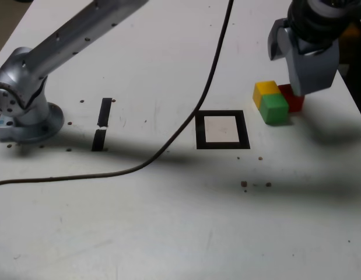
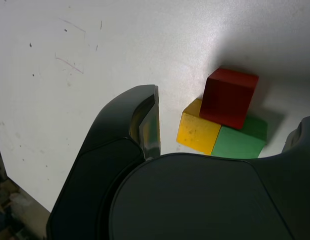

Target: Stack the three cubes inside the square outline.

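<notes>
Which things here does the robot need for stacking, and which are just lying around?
For the job:
- red cube
- yellow cube
- green cube
- square outline, nothing in it yet
- gripper, over the cubes

Just lying about:
- two tape strips
- black cable
- small dark specks on the table

Silver arm w/ small dark screws, round base; glossy black claw.

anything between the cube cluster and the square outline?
No. Exterior view shows only bare white table between the green cube, nearest of the cluster, and the square outline.
</notes>
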Available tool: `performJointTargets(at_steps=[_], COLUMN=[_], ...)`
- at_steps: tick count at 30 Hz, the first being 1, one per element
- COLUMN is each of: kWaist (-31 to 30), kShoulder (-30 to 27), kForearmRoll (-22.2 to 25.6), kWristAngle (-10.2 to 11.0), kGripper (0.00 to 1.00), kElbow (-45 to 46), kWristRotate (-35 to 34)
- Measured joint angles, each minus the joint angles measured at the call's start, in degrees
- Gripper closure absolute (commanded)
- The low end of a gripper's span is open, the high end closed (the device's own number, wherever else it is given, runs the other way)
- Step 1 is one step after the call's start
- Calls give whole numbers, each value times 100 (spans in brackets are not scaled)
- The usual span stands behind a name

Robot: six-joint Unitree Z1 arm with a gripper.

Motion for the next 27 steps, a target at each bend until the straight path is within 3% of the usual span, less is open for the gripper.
performJointTargets(at_steps=[12, 19, 27], kWaist=[20, 104, 108], kShoulder=[283, 368, 368], kForearmRoll=[-2, -2, -82], kWristAngle=[158, -29, -32], kGripper=[3, 3, 3], kElbow=[-281, -53, 69], kWristRotate=[16, 30, -47])
